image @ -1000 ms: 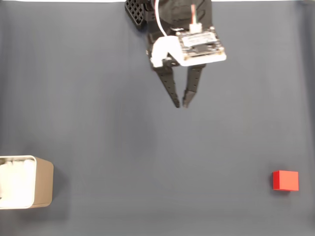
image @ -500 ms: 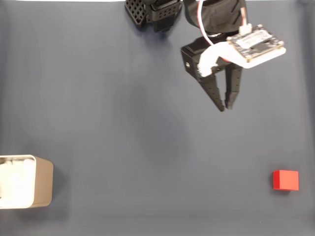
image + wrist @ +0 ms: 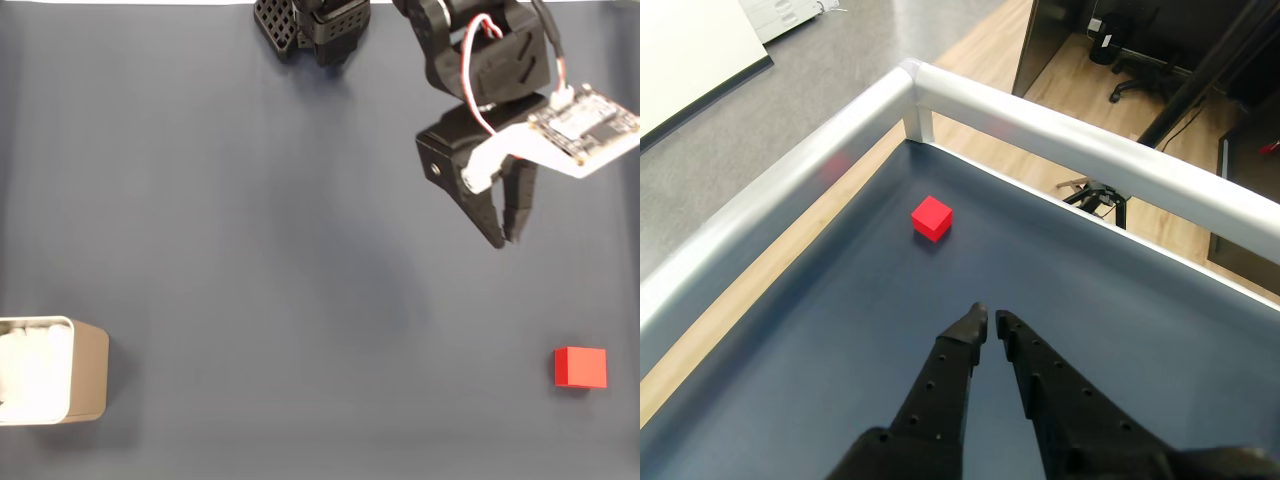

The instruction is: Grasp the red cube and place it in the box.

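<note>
Gripper [image 3: 508, 240] in fixed view: black fingers nearly together, tips just a sliver apart, holding nothing, up in the upper right over the dark blue mat [image 3: 250, 250]. Red cube [image 3: 580, 367] sits low on the right, well apart from the tips and a bit further right. Box [image 3: 62, 371] is at the far left edge, beige w/ white lining, open top, partly cut off by the frame; cube and box at opposite ends of the mat.

Wrist view: gripper [image 3: 990, 324] pointing out over the mat, jaws narrow w/ a thin gap, empty. Red cube [image 3: 932, 218] ahead and slightly left of the tips, near the corner of the silver rail [image 3: 1060, 125], not touching it.

Handling, as a guess: cube looks solid, stiff, light, plain flat faces, so prob no crush risk; smooth sides may slip if pinched on corners. Best hold is two opposite flat faces, mid-height, fingers square to them. Jaws need to spread wider than the cube first. Rail close by, approach from the open mat side.
</note>
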### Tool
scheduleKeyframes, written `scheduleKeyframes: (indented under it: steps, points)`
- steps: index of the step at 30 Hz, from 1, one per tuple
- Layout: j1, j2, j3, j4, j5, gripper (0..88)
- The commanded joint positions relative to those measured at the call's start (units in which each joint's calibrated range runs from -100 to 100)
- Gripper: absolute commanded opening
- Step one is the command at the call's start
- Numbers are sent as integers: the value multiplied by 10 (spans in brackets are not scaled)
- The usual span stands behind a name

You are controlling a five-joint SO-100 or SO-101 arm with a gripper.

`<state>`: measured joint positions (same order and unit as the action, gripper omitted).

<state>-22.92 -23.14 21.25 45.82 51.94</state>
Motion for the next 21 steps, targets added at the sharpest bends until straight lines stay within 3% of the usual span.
scheduleKeyframes:
  steps: [1, 21]
  points:
    - [-8, 11, -35, -28, 4, 50]
    - [-12, 153, -113, -72, 16, 281]
